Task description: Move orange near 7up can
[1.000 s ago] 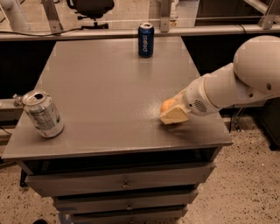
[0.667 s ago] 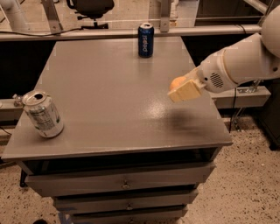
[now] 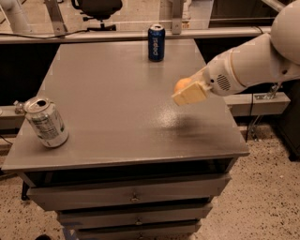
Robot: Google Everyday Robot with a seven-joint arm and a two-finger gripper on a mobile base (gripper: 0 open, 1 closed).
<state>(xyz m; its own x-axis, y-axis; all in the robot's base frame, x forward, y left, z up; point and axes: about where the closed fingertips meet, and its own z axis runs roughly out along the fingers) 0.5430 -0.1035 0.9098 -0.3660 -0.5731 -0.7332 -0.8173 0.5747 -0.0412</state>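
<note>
The orange (image 3: 181, 85) is a small round fruit held between the cream fingers of my gripper (image 3: 186, 92), lifted above the right side of the grey table (image 3: 112, 98). The gripper is shut on it and most of the fruit is hidden by a finger. The 7up can (image 3: 46, 122), silvery-grey with a white label panel and an opened top, stands upright at the table's front left corner, far to the left of the gripper.
A dark blue Pepsi can (image 3: 156, 42) stands upright at the back of the table, near the middle. Drawers (image 3: 131, 197) sit under the tabletop. An office chair (image 3: 98, 9) and a rail lie behind the table.
The gripper has risen off the tabletop with the orange and moved up and back, away from the front right corner. Both cans stay where they were.
</note>
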